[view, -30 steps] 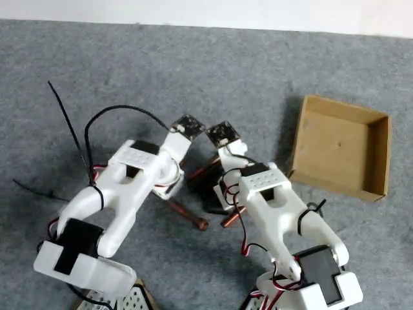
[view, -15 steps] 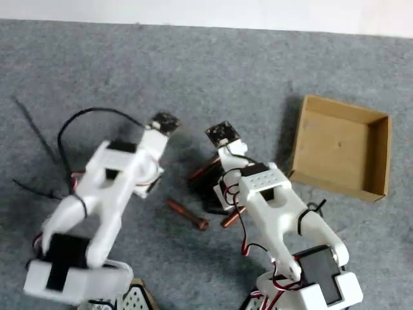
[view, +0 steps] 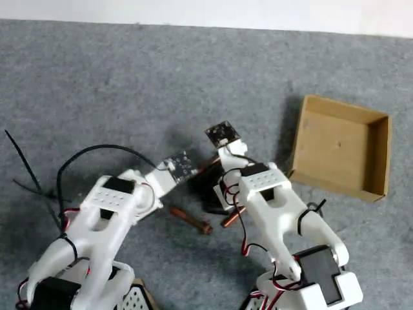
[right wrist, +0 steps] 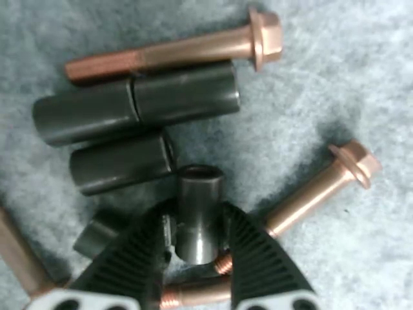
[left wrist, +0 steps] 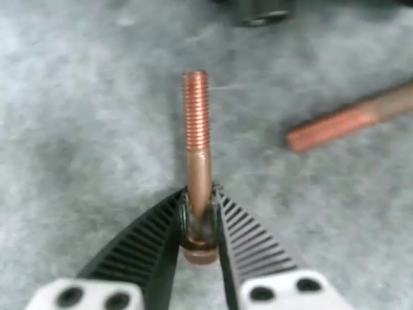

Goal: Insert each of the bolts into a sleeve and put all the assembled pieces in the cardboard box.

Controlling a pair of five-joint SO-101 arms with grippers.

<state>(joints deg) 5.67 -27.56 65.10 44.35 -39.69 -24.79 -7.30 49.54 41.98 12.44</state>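
1. Two arms side by side on grey carpet. One box, open side up, beside the right arm and well apart from both grippers.
2. Left gripper: clamped on one bolt, bolt L, at the head end. Smooth shank and threaded tip sticking straight out past the fingertips.
3. One further bolt, bolt M, loose on the carpet beyond bolt L in left wrist view, apart from it.
4. Right gripper: closed around one sleeve, sleeve 1, open bore facing the wrist camera.
5. Sleeves counted in right wrist view: five.
   - Sleeve 1 held.
   - Sleeve 2 and sleeve 3 lying end to end, touching.
   - Sleeve 4 alongside sleeve 2, touching it.
   - Sleeve 5 partly hidden behind a finger.
6. Bolts counted in right wrist view: four, all lying down.
   - Bolt A along sleeve 2 and sleeve 3, touching them.
   - Bolt B near sleeve 1, head pointing away from it.
   - Bolt C cut by the frame edge.
   - Bolt D under the right gripper, mostly hidden.
7. High view: one bolt, bolt H, on the carpet between the two arms. Cannot tell which wrist-view bolt it matches.
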